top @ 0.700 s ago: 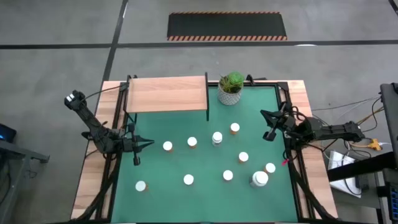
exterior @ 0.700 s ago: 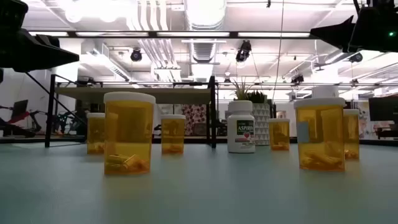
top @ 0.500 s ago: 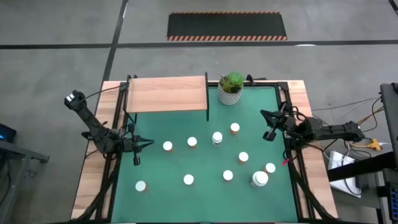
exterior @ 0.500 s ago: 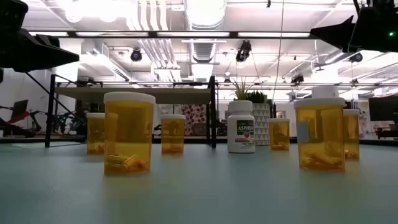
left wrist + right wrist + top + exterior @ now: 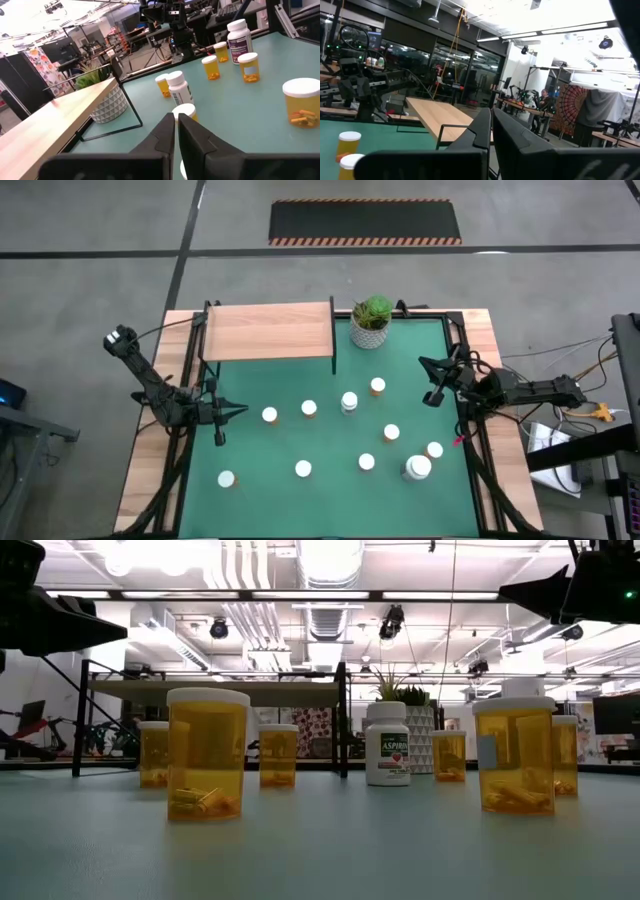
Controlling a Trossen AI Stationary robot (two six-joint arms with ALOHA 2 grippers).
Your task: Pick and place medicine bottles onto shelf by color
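Note:
Several white-capped medicine bottles stand upright on their bases across the green mat (image 5: 260, 470), most orange-bodied (image 5: 207, 754), one white and labelled (image 5: 387, 744), one larger at the near right (image 5: 417, 468). The wooden shelf (image 5: 268, 330) stands on black posts at the far left and carries nothing. My left gripper (image 5: 243, 410) hovers shut near the mat's left edge, left of the nearest bottle (image 5: 269, 415), its fingers (image 5: 176, 120) pointing across the table. My right gripper (image 5: 422, 363) hovers shut near the right edge, pointing toward the shelf (image 5: 440, 117).
A green plant in a white pot (image 5: 371, 322) stands at the far edge, just right of the shelf. Wooden table margins (image 5: 487, 350) run along both sides of the mat. Bare mat lies between the shelf and the row of bottles.

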